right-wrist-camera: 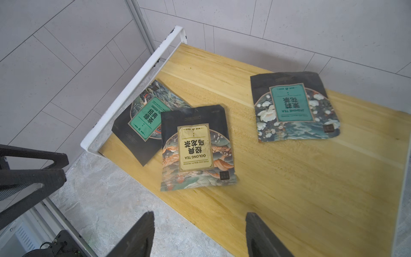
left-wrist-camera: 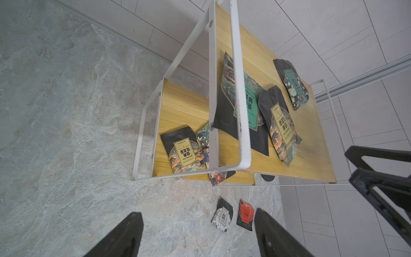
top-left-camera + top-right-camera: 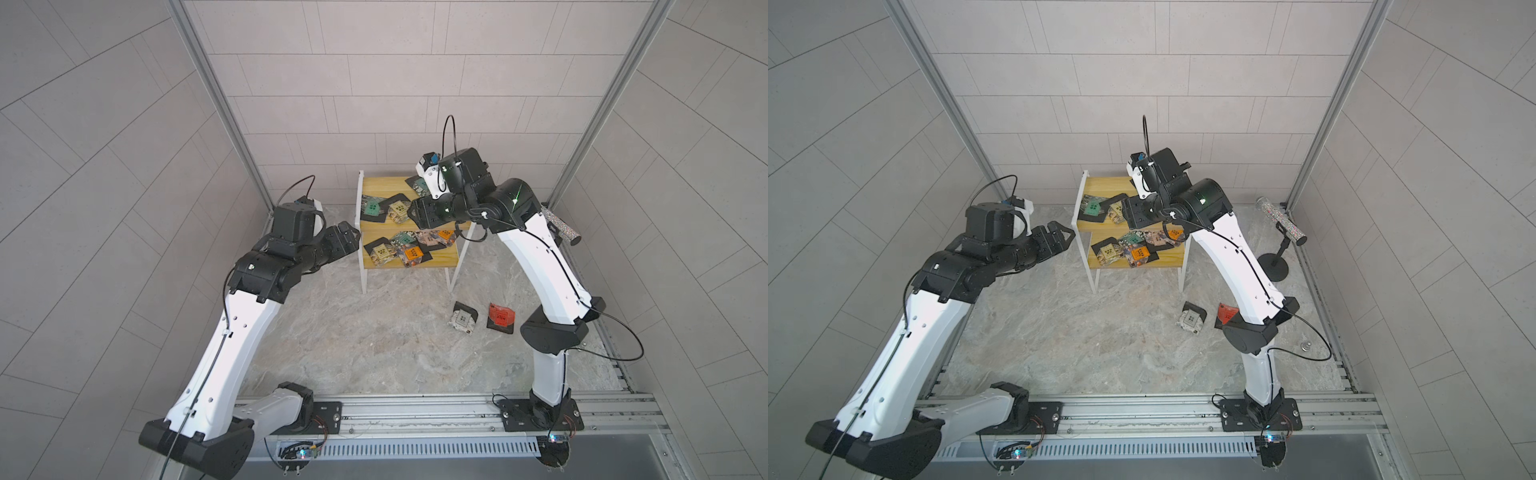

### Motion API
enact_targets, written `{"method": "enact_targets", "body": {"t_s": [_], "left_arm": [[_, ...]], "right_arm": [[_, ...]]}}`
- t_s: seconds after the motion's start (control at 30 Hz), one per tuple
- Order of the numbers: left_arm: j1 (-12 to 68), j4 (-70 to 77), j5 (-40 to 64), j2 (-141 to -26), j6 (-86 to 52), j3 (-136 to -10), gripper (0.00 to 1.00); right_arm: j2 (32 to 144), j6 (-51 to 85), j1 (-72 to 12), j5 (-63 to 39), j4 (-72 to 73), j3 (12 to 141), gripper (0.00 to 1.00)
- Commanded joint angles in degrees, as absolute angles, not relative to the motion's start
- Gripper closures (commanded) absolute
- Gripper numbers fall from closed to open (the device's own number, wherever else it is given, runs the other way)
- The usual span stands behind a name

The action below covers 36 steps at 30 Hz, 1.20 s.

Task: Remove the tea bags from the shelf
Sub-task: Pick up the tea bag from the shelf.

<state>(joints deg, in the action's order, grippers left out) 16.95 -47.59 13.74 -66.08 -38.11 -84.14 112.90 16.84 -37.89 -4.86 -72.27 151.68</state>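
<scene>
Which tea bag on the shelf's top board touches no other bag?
The teal-labelled jasmine bag, lying alone; the beige oolong bag overlaps the green-labelled bag.

Walls [image 3: 374,83]: pale grey rectangular panels, three sides. Corner posts [image 3: 221,104]: bare aluminium. Floor [image 3: 374,340]: grey marbled stone pattern. Front rail [image 3: 415,409]: slotted aluminium. Light: even, soft, shadows faint.

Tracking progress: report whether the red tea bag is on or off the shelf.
Off. The red tea bag lies on the marbled floor, apart from the shelf.
</scene>
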Motion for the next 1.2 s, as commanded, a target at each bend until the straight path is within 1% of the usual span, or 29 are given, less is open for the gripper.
{"method": "enact_targets", "body": {"t_s": [0.0,0.17,0.5,0.83,1.17], "left_arm": [[16.5,-45.6,15.3,-65.4,-38.9,-82.5,0.14],[16.3,-45.3,15.8,-65.2,-39.0,-81.3,0.14],[16.2,-44.9,16.3,-64.0,-39.1,-79.2,0.14],[15.7,-44.6,16.6,-63.0,-39.4,-77.3,0.14],[15.6,-43.7,17.1,-62.9,-39.8,-76.3,0.14]], "right_arm": [[114.1,16.2,-38.1,-4.7,-71.8,153.0,0.29],[115.8,15.2,-38.2,-6.0,-68.8,153.4,0.28],[119.0,13.7,-38.8,-5.7,-64.5,154.5,0.29],[122.1,13.0,-39.6,-4.7,-64.8,156.0,0.3],[122.1,10.3,-40.1,1.0,-68.9,153.9,0.31]]}}
